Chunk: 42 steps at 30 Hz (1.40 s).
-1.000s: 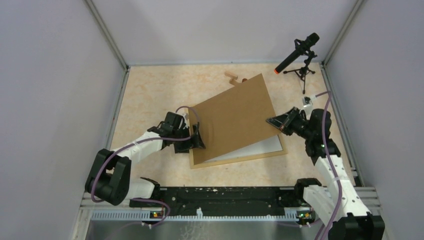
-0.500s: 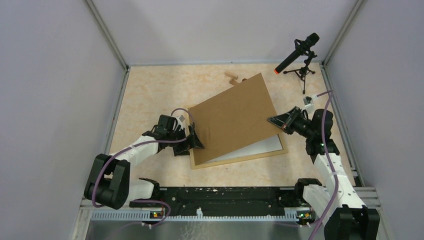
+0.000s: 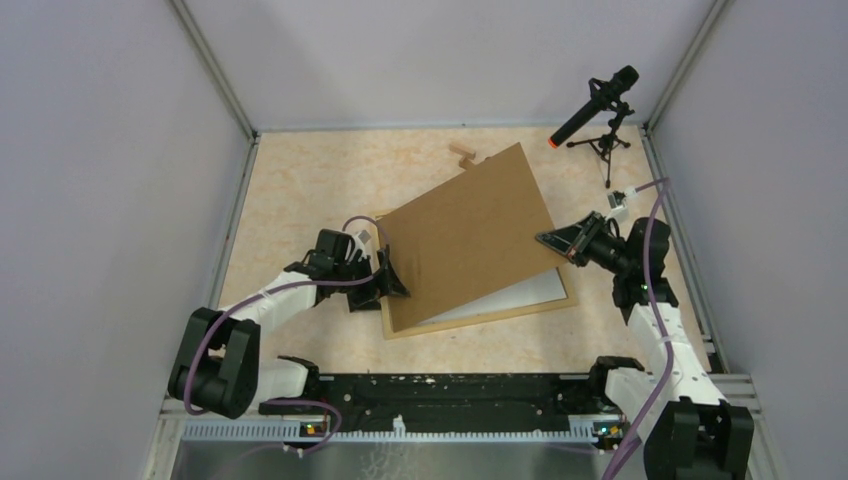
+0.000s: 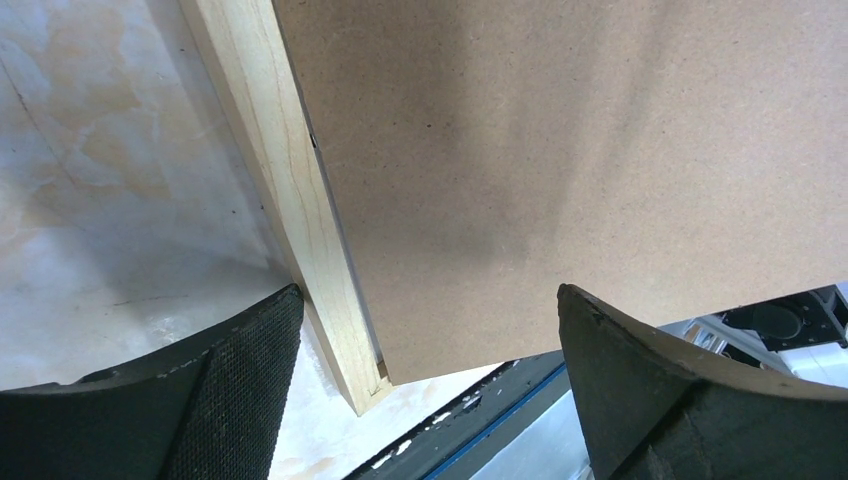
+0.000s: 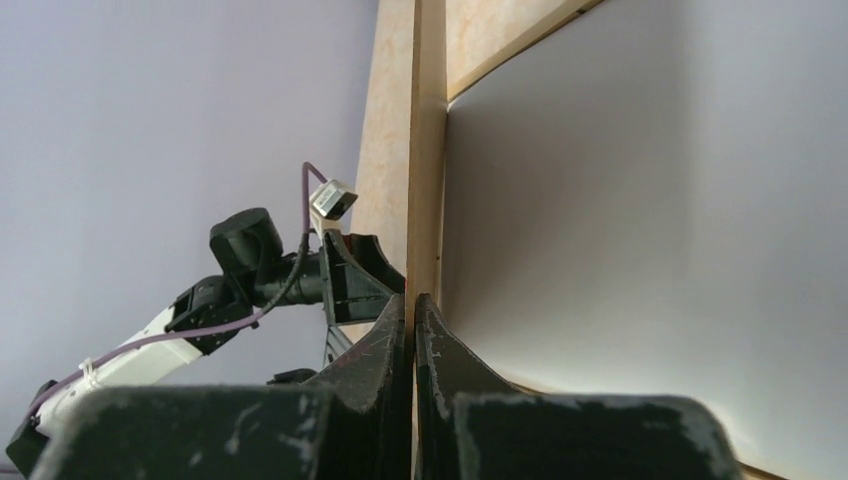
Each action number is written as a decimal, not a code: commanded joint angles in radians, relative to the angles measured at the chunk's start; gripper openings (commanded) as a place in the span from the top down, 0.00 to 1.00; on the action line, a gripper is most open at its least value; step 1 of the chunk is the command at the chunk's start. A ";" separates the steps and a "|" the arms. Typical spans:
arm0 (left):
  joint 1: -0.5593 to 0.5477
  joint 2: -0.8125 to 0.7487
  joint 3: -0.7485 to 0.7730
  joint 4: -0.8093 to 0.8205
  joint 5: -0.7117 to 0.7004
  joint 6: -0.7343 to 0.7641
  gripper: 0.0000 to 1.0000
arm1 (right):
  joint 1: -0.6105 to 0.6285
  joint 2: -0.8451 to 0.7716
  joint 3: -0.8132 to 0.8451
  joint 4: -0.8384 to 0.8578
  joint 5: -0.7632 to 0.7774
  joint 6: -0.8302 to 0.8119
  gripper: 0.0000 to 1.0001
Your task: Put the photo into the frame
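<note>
1. The frame (image 3: 480, 320) lies flat on the worktop (image 3: 300, 200), near the middle and a bit toward the near edge. A white sheet (image 3: 530, 290) shows inside it.
2. The left gripper (image 3: 390, 280) sits at the frame's left rail. Its jaws are wide apart with the rail between them, and they hold nothing.
3. The right gripper (image 3: 548, 240) is at the frame's right side. Its jaws are pinched tight on the edge of the brown backing board (image 3: 465, 235), which is tipped up like a lid.
4. The board looks thin, stiff and light, so an edge is a good place to hold it.
5. I cannot see the photo. It may be under the board. A print bends easily, so it should be held gently by an edge.
6. A small wooden block (image 3: 462, 152) lies near the far edge. A microphone (image 3: 595, 105) stands in the far right corner.
</note>
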 commanded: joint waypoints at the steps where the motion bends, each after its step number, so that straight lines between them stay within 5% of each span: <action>1: 0.005 -0.029 -0.007 0.066 0.055 0.000 0.01 | -0.001 0.001 0.026 0.025 -0.085 -0.074 1.00; 20: 0.019 -0.038 -0.028 0.060 0.054 -0.002 0.01 | -0.025 0.008 0.011 0.169 0.029 0.035 1.00; 27: 0.160 -0.071 -0.106 0.155 0.212 -0.054 0.01 | -0.025 0.033 0.000 0.188 0.014 0.019 1.00; 33: 0.180 -0.012 -0.154 0.264 0.319 -0.123 0.01 | -0.014 0.061 -0.013 0.136 -0.053 -0.013 1.00; 42: 0.180 -0.021 -0.133 0.247 0.299 -0.100 0.01 | 0.068 0.064 -0.017 -0.015 0.002 -0.129 1.00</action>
